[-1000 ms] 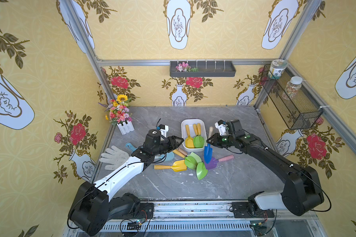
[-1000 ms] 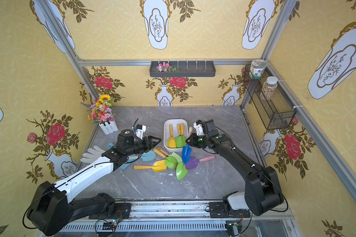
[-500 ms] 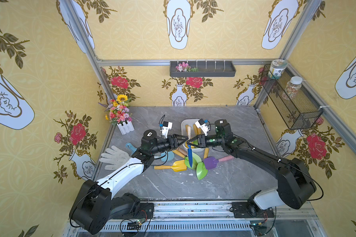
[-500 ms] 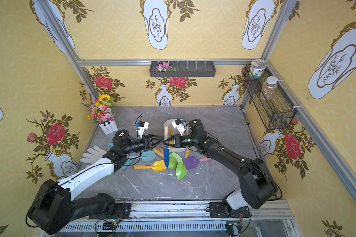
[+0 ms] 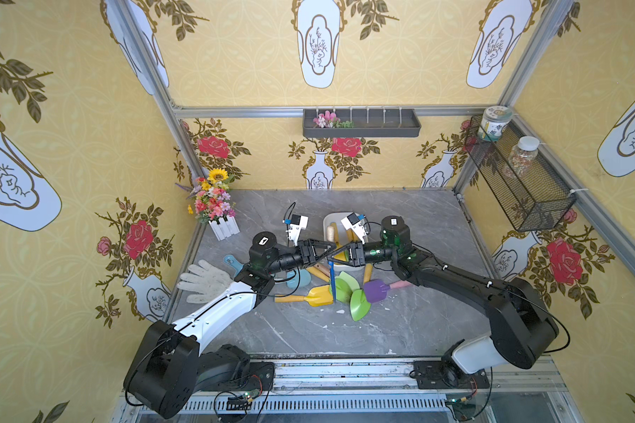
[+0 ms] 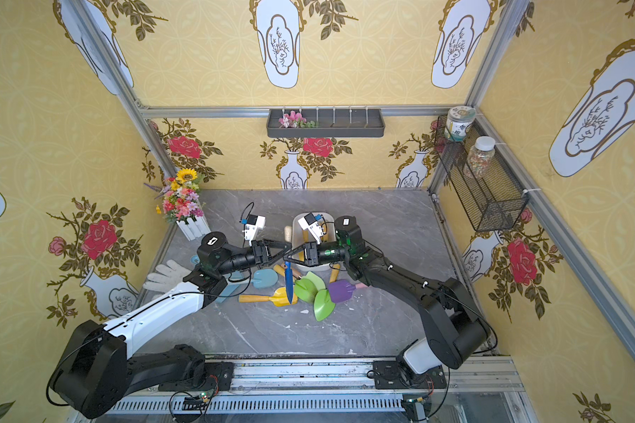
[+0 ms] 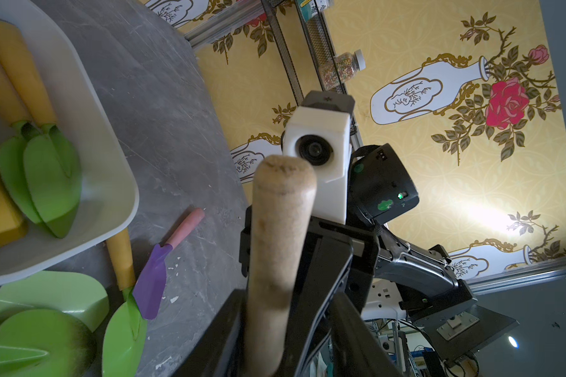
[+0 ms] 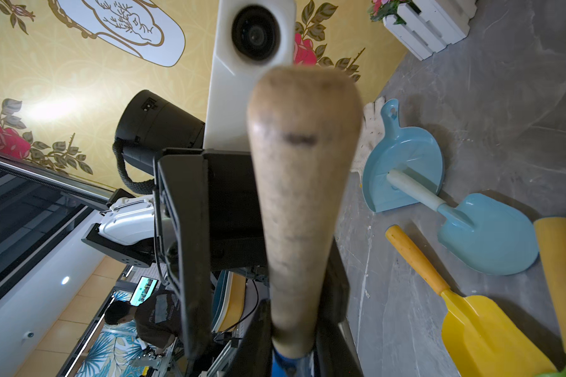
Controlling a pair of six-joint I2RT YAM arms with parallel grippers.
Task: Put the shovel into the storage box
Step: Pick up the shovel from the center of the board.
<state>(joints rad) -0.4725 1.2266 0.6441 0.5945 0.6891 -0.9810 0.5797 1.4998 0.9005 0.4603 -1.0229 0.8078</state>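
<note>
One shovel (image 5: 331, 281), handle clamped by right gripper (image 5: 340, 252); left gripper (image 5: 329, 246) around it, grip unclear. Risk: early release drops it outside box (image 5: 326, 221).

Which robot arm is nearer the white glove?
Left. The left arm passes just beside the white glove; the right arm reaches in from the opposite side, beyond the shovel pile.

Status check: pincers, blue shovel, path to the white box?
Right pincer shut on blue shovel by its wooden handle, blade hanging down. Left pincer around same handle, grip unclear. Storage box not reached, already holds other shovels.
</note>
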